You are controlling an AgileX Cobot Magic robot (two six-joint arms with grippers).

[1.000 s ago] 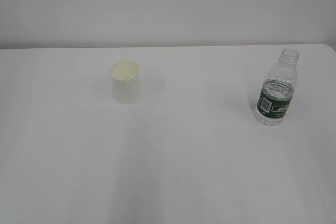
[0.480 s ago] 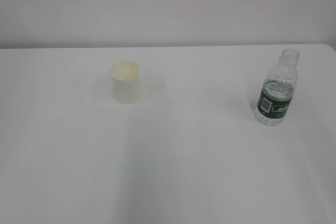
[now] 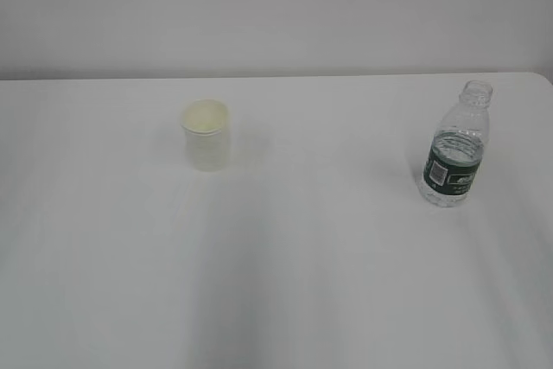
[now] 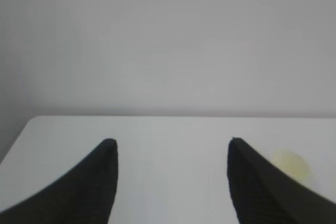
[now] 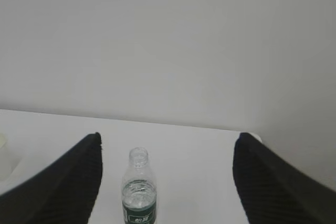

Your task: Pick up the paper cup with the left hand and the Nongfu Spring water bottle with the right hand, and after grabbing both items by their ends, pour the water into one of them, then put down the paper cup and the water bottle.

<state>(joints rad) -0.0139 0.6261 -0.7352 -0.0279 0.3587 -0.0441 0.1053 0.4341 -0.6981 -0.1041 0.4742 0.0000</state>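
Note:
The paper cup [image 3: 206, 136] stands upright on the white table [image 3: 311, 265], left of centre in the exterior view, white with a pale yellowish inside. The Nongfu Spring water bottle [image 3: 454, 146] stands upright at the right, capless, with water up to its shoulder and a dark green label. Neither arm shows in the exterior view. My left gripper [image 4: 170, 142] is open and empty; the cup [image 4: 290, 163] peeks out behind its right finger. My right gripper [image 5: 167, 136] is open, and the bottle [image 5: 139, 190] stands ahead between its fingers, nearer the left one, untouched.
A plain pale wall [image 3: 276, 15] runs behind the table's far edge. The table's right corner [image 3: 544, 79] lies just beyond the bottle. A sliver of the cup [image 5: 5, 158] shows at the left border of the right wrist view.

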